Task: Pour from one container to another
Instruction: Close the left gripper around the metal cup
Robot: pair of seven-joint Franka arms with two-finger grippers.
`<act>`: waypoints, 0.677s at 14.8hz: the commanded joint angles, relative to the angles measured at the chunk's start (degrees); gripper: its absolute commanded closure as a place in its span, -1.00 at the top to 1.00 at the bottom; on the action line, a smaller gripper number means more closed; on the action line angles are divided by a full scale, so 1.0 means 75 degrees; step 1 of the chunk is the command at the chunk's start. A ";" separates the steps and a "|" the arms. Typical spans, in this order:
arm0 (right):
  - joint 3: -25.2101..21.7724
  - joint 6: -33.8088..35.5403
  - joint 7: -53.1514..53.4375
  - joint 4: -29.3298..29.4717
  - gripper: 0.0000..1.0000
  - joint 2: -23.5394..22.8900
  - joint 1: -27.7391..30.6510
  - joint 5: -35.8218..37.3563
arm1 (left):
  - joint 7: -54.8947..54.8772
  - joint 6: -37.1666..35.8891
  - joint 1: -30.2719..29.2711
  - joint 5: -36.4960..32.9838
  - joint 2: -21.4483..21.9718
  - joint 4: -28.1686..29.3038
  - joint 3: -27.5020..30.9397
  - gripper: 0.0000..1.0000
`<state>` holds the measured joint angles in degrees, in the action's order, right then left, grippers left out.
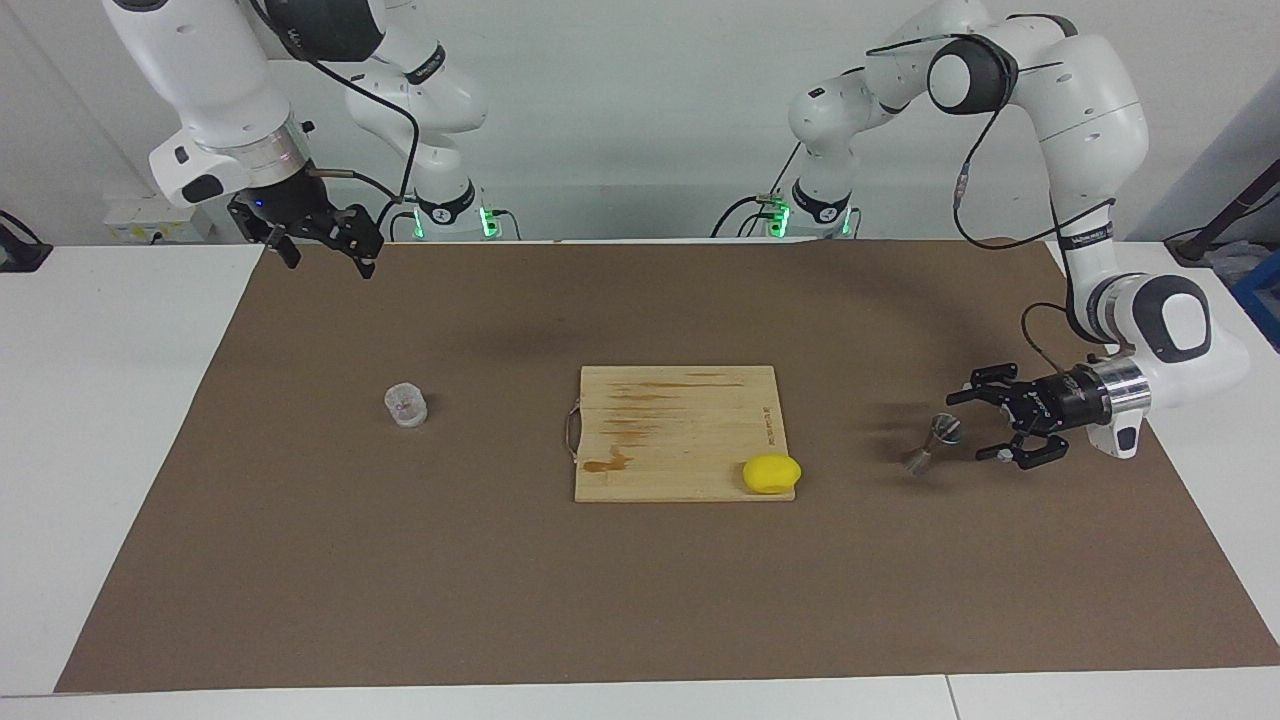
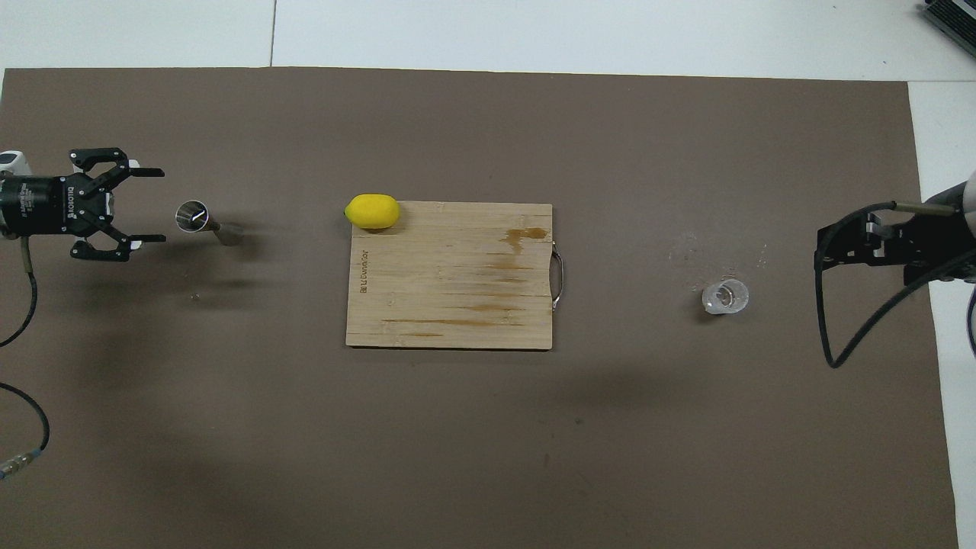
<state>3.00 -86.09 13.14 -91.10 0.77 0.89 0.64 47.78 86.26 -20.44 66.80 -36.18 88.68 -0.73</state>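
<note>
Two small vessels sit well apart on your brown paper mat (image 1: 640, 600). Toward the left arm's end stands the jigger (image 1: 932, 443) (image 2: 200, 219): shiny steel, two cones joined at a narrow waist, upright with its open mouth showing from above. Toward the right arm's end you have the cup (image 1: 406, 405) (image 2: 725, 296), short, clear and colourless, a plain cylinder about as wide as it is tall, also upright.

Between them lies a pale wooden cutting board (image 1: 660, 420) (image 2: 457, 290), flat and rectangular, stained in brownish streaks, with a thin metal handle on the edge that faces the cup. A smooth yellow lemon (image 1: 770, 473) (image 2: 372, 211) rests on the board's corner farthest from the robots, on the jigger's side. The board lies across the straight line from one vessel to the other.

Your left gripper (image 1: 977, 426) (image 2: 152, 206) is turned sideways, low over the mat just beside the jigger on the side away from the board. Its fingers are spread wide and hold nothing; the jigger stands just clear of the fingertips, untouched. Your right gripper (image 1: 325, 245) (image 2: 831, 248) waits, raised over the mat's edge at its own end, well away from the cup; you cannot tell how it stands.
</note>
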 commanded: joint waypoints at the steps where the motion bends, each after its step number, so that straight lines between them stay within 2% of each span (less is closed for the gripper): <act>1: 0.0010 -0.0053 -0.0228 -0.0217 1.00 0.0179 0.0045 -0.0133 | 0.0122 0.0054 0.0088 0.0176 -0.0180 -0.0153 0.0121 0.95; 7: 0.0010 -0.0065 -0.0228 -0.0217 1.00 0.0179 0.0033 -0.0133 | 0.0133 0.0030 0.0077 0.0141 -0.0168 0.0070 0.0133 0.95; 10: 0.0021 -0.0065 -0.0228 -0.0217 1.00 0.0179 0.0033 -0.0133 | 0.0133 -0.0017 0.0077 0.0118 -0.0156 0.0163 0.0133 0.88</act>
<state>3.04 -86.09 13.14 -91.29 0.88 0.86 0.64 48.03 86.35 -20.45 66.98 -37.47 89.01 -0.51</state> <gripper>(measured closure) 0.000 0.044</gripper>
